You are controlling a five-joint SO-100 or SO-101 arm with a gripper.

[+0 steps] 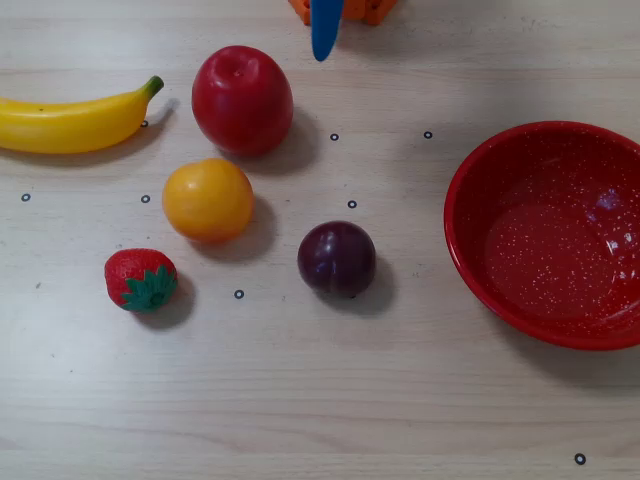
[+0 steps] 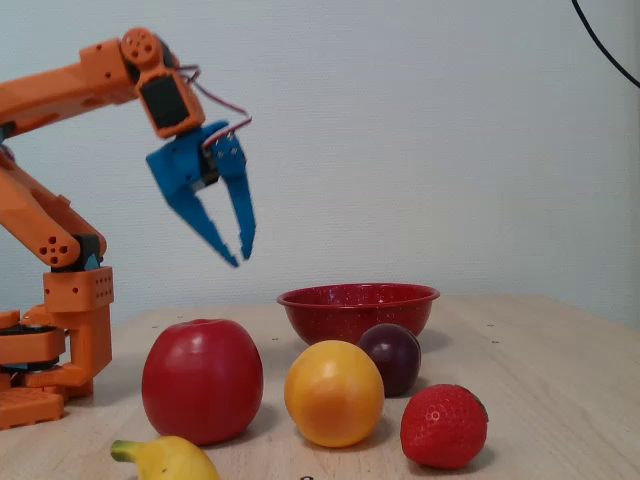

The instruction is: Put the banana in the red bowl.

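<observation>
1. Banana [image 1: 72, 119], untouched, is seen lying at the table's [image 1: 320, 400] left edge in the overhead view.
2. Red bowl [image 1: 560, 232], by the right edge, is found empty.
3. Gripper [image 2: 241, 256] is raised above, fingers slightly parted, nothing held; everything is left to do.

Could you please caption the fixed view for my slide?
Open gripper raised above the table, empty, with apple, orange and red bowl below.
</observation>
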